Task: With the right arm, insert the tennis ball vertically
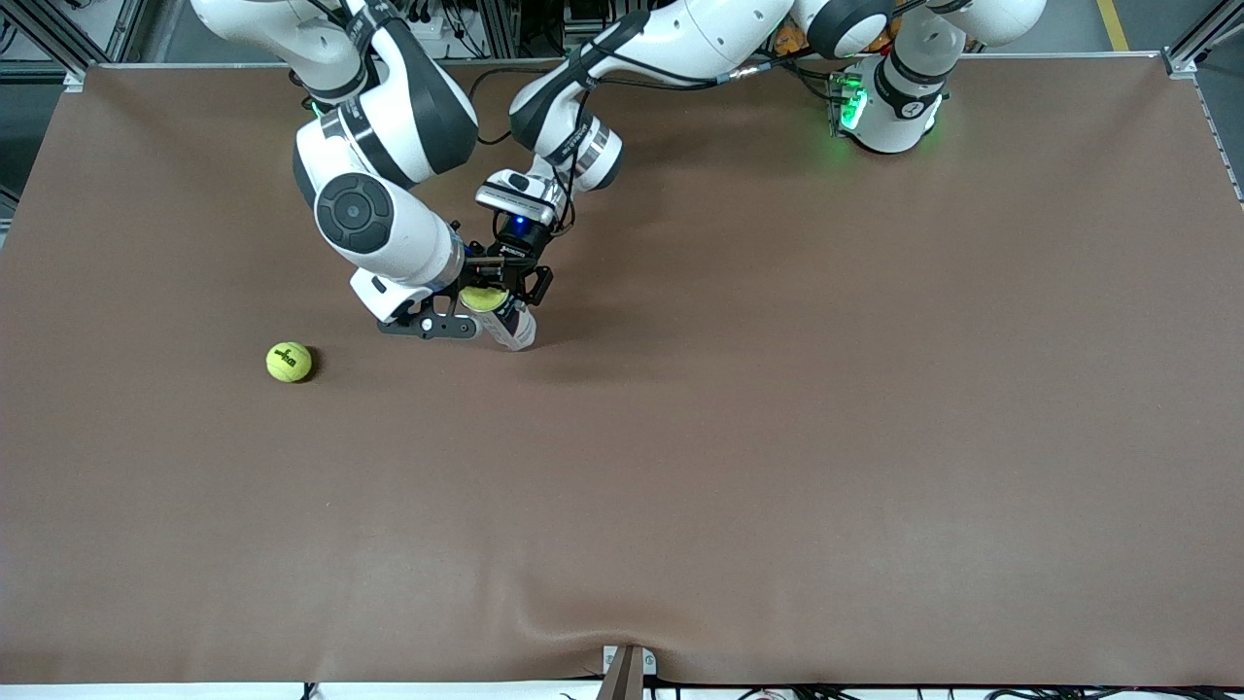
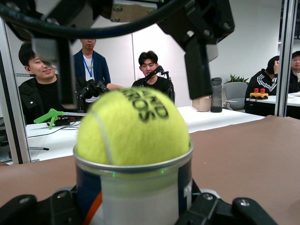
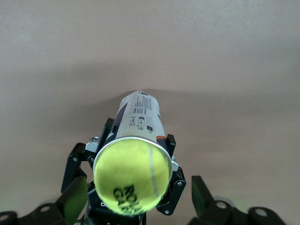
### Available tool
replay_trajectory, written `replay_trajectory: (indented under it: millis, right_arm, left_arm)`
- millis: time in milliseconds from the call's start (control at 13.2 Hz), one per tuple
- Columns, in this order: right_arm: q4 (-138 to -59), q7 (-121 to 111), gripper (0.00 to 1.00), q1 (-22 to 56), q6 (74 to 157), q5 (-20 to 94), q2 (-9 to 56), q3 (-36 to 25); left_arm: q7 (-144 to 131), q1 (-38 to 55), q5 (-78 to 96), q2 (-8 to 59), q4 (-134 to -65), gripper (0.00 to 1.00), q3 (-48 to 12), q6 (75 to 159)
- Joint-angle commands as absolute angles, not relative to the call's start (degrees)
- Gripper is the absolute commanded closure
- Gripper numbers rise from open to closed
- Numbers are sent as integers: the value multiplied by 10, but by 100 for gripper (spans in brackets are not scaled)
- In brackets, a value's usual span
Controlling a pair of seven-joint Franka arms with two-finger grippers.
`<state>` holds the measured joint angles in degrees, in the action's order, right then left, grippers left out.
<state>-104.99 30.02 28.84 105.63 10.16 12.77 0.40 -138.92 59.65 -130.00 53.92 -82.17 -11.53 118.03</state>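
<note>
A white and blue tennis ball can (image 1: 512, 329) is held up above the brown table. My left gripper (image 1: 515, 292) is shut on it just below its rim. A yellow tennis ball (image 1: 483, 297) sits in the can's open mouth, with its upper half sticking out. My right gripper (image 1: 457, 309) is over the can's mouth. In the right wrist view (image 3: 138, 201) its fingers (image 3: 202, 193) are open and stand clear on either side of the ball (image 3: 132, 174). The left wrist view shows the ball (image 2: 133, 126) in the can (image 2: 140, 192).
A second yellow tennis ball (image 1: 289, 362) lies loose on the table, toward the right arm's end and nearer the front camera than the can. Both arms crowd the space above the can. The brown mat (image 1: 777, 437) covers the whole table.
</note>
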Motion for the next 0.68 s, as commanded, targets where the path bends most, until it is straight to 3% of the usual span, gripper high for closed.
replay_trajectory:
  millis: [0, 608]
  right_arm:
    - [-1052, 307, 0, 294, 1055, 112, 126, -1]
    - [-1055, 252, 0, 267, 1037, 65, 118, -7]
  left_arm:
    - [-1400, 589, -1344, 573, -779, 26, -128, 1175]
    - [-1400, 589, -1344, 573, -778, 26, -128, 1174]
